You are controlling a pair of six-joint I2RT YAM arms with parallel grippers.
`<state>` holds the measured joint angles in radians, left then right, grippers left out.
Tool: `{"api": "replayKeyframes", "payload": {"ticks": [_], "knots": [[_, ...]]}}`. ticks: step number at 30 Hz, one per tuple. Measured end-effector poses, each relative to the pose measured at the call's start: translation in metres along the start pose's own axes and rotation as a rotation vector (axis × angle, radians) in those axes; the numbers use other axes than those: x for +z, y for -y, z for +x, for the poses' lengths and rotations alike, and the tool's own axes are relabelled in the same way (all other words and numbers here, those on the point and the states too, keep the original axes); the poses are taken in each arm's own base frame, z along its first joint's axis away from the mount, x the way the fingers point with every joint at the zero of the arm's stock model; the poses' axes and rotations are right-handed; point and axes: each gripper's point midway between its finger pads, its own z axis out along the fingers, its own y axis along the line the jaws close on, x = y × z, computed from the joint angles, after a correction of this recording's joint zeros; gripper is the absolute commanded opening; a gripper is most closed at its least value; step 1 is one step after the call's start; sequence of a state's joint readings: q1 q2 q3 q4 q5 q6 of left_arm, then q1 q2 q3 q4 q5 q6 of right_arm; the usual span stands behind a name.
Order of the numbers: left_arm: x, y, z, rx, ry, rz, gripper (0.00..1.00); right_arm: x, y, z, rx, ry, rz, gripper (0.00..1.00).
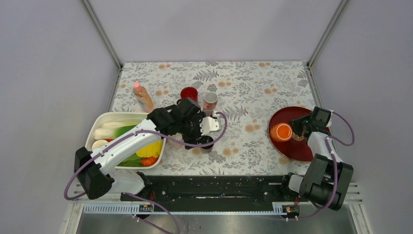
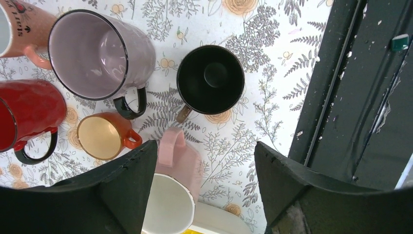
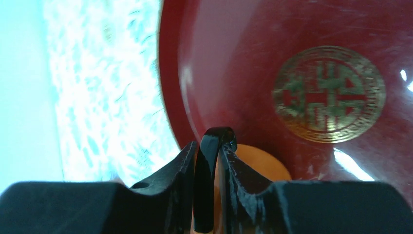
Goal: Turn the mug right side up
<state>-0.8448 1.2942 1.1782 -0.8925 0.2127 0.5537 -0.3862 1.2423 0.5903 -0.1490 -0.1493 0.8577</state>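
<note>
Right gripper (image 3: 209, 146): fingers pressed together on the black handle (image 3: 206, 190) of the orange mug (image 1: 281, 132). The handle runs lengthwise between the pads, so a wrist roll should carry the whole body round. I judge that is why the grip is on the handle and not the rim.

Mug location: over the left part of the red plate (image 1: 298, 148), right side of the table. The wrist view shows the orange body just behind my fingers, and the gold emblem (image 3: 328, 93) at plate centre is uncovered. I cannot tell whether the mug touches the plate or hangs just above it.

Orientation: from above it reads as an orange disc facing roughly upward. I cannot tell mouth from base, so I cannot say how far along the turn is.

Left gripper (image 2: 204, 146): fingers spread wide, holding nothing. It hovers over the mug cluster at table centre, with the black mug (image 2: 210, 80) between and beyond the fingertips and the pink mug (image 2: 178, 156) beside the left finger. It is moving there, well apart from the plate.

Risk: the thin handle could slip as the weight swings.
</note>
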Motion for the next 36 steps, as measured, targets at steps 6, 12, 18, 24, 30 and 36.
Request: {"api": "replayKeyframes", "payload": {"ticks": [6,12,18,24,30,36], "knots": [[-0.006,-0.013,-0.017,-0.044,0.043,0.007,0.79,-0.036,-0.047,0.006,-0.213,-0.003,-0.239,0.00],[-0.012,-0.020,-0.042,-0.094,0.108,0.027,0.79,-0.059,-0.070,0.008,-0.388,0.016,-0.328,0.00],[-0.010,-0.017,-0.051,-0.128,0.125,0.061,0.83,-0.060,-0.077,0.011,-0.469,-0.010,-0.365,0.00],[-0.007,-0.012,-0.073,-0.185,0.195,0.144,0.99,-0.082,-0.106,0.036,-0.571,-0.075,-0.509,0.00],[-0.007,-0.028,-0.138,-0.213,0.376,0.242,0.99,-0.139,-0.151,0.061,-0.644,-0.121,-0.760,0.00],[0.001,-0.044,-0.210,-0.242,0.545,0.393,0.99,-0.189,-0.172,0.074,-0.644,-0.142,-0.943,0.00]]}}
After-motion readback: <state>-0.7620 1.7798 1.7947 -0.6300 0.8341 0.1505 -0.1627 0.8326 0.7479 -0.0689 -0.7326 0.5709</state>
